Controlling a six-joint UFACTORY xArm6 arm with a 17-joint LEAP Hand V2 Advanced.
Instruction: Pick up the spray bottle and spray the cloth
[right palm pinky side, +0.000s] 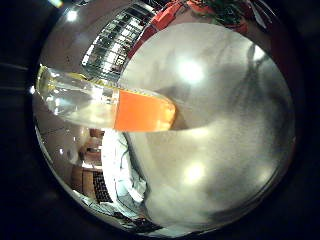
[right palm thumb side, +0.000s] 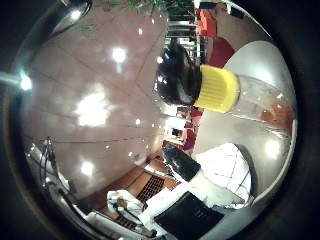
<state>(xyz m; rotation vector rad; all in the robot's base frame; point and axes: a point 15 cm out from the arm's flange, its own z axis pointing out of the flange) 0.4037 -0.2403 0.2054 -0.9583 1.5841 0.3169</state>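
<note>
The spray bottle (right palm pinky side: 125, 107) fills much of both views, close to my palm. It is clear with orange liquid in its lower part, a yellow collar (right palm thumb side: 216, 89) and a black spray head (right palm thumb side: 176, 75). Its base end meets its own shadow on the pale round table (right palm pinky side: 225, 150), so it seems to stand there. The white cloth (right palm thumb side: 227, 167), with thin check lines, lies crumpled on the table near the edge, beside the bottle. Of my right hand (right palm thumb side: 186, 170) I see a black-tipped white finger reaching out straight towards the cloth. No finger shows curled round the bottle.
The table's edge runs close behind the bottle and cloth, and the spray head stands out past it. A pinkish ceiling with lights lies above. Red seats (right palm thumb side: 207, 22) and other furniture stand farther off.
</note>
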